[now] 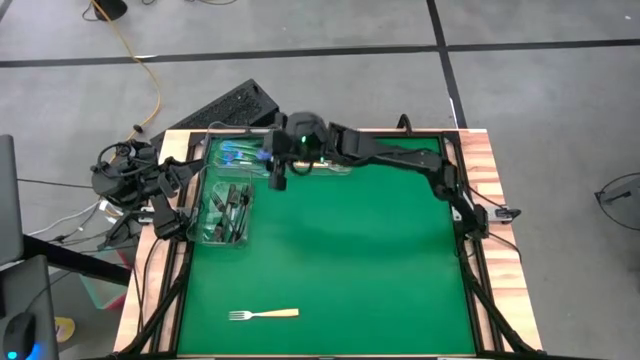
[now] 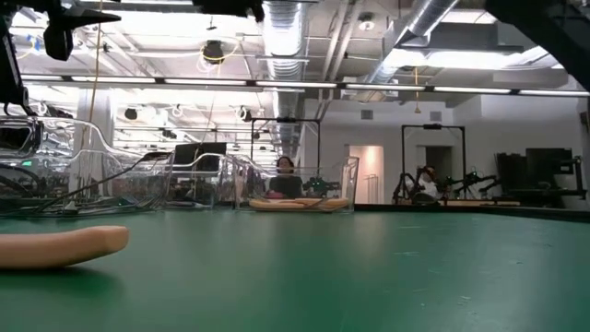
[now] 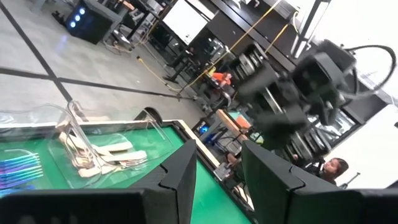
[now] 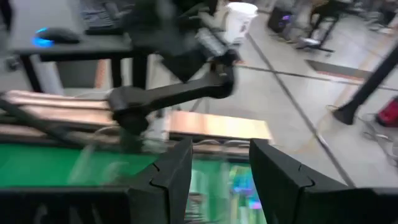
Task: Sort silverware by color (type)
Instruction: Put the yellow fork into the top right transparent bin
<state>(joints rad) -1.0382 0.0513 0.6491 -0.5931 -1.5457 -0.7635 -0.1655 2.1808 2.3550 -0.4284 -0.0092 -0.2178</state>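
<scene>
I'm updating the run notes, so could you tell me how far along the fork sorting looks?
Nearly finished. Dark forks, blue forks and tan forks already lie in separate clear bins. Nothing is in hand: the right gripper and left gripper both stand open with nothing between the fingers. Left: one tan-handled fork alone on the green mat.

Clear plastic bins (image 1: 222, 215) sit on the green mat (image 1: 360, 270); a computer case stands beyond.

Surface and material findings, bench and contents

Bench (image 1: 330, 260) carries matt green cloth-like cover within a wood-grain border; bins (image 1: 225, 215) are clear glossy plastic; lone fork (image 1: 263, 314) shows smooth tan handle, bright metal tines; blue forks (image 1: 240, 153) look iridescent, shiny.
</scene>
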